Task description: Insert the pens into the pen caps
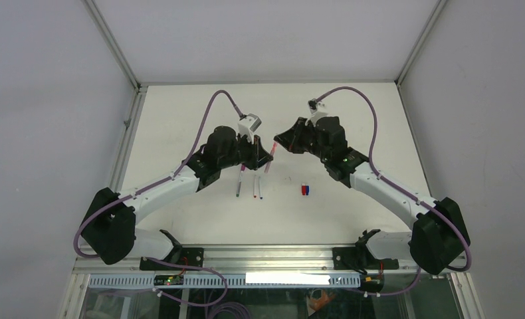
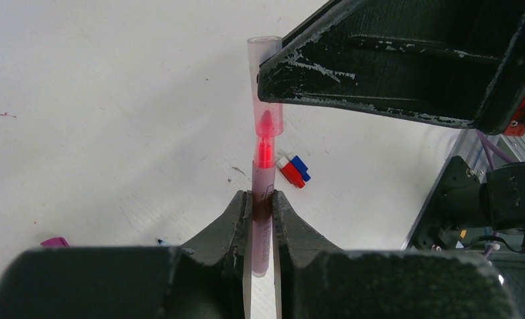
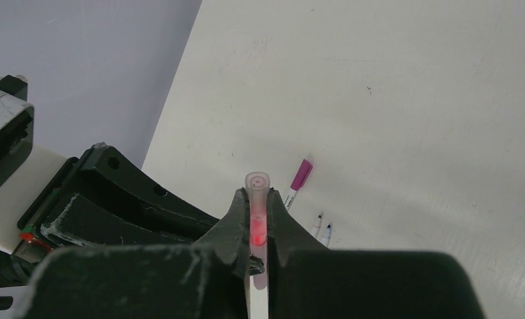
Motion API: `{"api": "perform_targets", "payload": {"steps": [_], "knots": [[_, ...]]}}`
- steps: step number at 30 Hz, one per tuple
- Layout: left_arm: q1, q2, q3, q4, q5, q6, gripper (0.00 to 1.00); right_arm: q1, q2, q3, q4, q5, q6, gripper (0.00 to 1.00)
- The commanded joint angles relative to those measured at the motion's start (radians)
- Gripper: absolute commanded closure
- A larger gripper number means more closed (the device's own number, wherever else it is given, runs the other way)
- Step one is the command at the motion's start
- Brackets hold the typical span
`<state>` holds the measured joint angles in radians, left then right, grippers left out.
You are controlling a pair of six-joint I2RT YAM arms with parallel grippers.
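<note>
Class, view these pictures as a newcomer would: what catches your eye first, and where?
Over the middle of the table, the left gripper clamps a pink pen whose red tip sits inside the clear pink cap pinched by the right gripper. A red and blue cap pair lies below, slightly right.

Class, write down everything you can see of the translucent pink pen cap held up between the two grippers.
The pen cap is a short tube of translucent pale-pink plastic with a round rim at its far end. The right gripper is shut on its sides and holds it off the table. It lies in line with the pink pen clamped in the left gripper. The pen's red tip shows through the cap's wall, only partly inside, so the cap is not yet fully seated.
</note>
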<state>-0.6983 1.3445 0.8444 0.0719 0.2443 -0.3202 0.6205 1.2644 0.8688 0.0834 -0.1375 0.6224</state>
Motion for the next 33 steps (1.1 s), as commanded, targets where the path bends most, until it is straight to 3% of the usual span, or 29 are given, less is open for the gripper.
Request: {"api": "perform_targets", "payload": {"steps": [1, 33], "knots": [[0.029, 0.015, 0.07, 0.099, -0.017, 0.047, 1.0, 0.021, -0.014, -0.016, -0.024, -0.033, 0.0, 1.0], [0.056, 0.044, 0.141, 0.189, 0.053, 0.087, 1.0, 0.037, 0.014, -0.092, 0.03, -0.003, 0.035, 1.0]]}}
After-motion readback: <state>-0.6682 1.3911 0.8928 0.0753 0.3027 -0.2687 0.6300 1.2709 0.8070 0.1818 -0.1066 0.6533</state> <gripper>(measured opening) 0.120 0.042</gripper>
